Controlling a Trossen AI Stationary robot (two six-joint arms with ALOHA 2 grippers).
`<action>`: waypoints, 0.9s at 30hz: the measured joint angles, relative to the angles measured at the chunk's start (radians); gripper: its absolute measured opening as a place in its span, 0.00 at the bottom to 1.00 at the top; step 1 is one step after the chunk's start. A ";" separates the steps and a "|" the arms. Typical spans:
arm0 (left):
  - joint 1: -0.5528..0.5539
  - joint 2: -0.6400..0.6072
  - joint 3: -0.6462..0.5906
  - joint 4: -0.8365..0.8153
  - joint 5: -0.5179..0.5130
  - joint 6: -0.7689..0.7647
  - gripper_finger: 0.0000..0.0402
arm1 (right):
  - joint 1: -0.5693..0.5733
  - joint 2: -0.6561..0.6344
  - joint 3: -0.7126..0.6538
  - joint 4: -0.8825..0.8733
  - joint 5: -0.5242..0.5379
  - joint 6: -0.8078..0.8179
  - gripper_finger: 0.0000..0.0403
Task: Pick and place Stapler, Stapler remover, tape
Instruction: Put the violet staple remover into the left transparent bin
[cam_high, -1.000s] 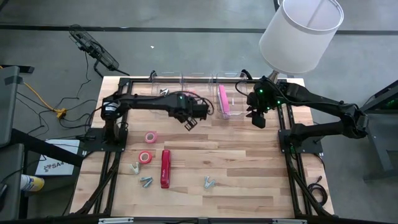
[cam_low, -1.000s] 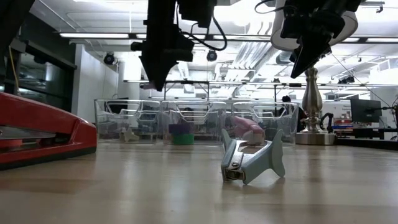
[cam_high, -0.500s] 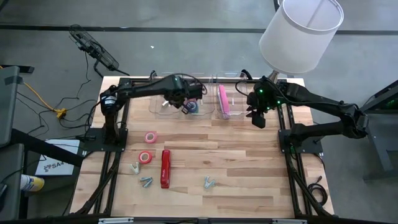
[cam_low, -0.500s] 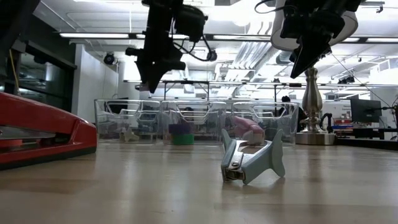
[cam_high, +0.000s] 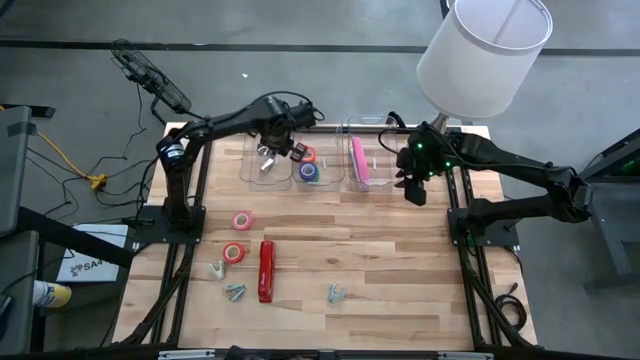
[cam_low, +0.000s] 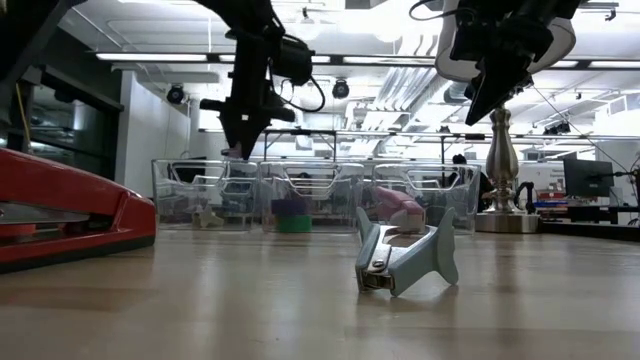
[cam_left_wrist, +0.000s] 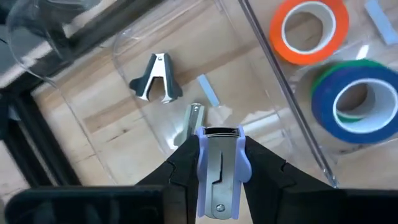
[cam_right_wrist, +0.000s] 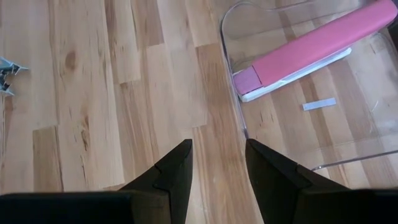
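wooden table (cam_high: 400, 260): left gripper (cam_left_wrist: 219, 163) pinching staple remover (cam_left_wrist: 219, 177) above clear bin (cam_left_wrist: 134, 115) holding another remover (cam_left_wrist: 155, 79).

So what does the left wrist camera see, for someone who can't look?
The left pincer holds a lilac-handled metal staple remover above a clear plastic bin where another silvery staple remover lies. In the neighbouring bin sit an orange tape roll and a blue and green tape roll.
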 joint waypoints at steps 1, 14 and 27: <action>0.009 0.000 0.000 0.007 0.010 0.000 0.22 | 0.000 0.000 0.000 0.005 0.000 0.000 0.35; 0.065 0.001 -0.153 0.121 0.071 0.008 0.22 | 0.000 0.000 0.000 0.018 0.000 0.007 0.35; 0.076 0.001 -0.357 0.325 0.163 -0.072 0.23 | 0.000 0.000 0.000 0.018 0.000 0.008 0.35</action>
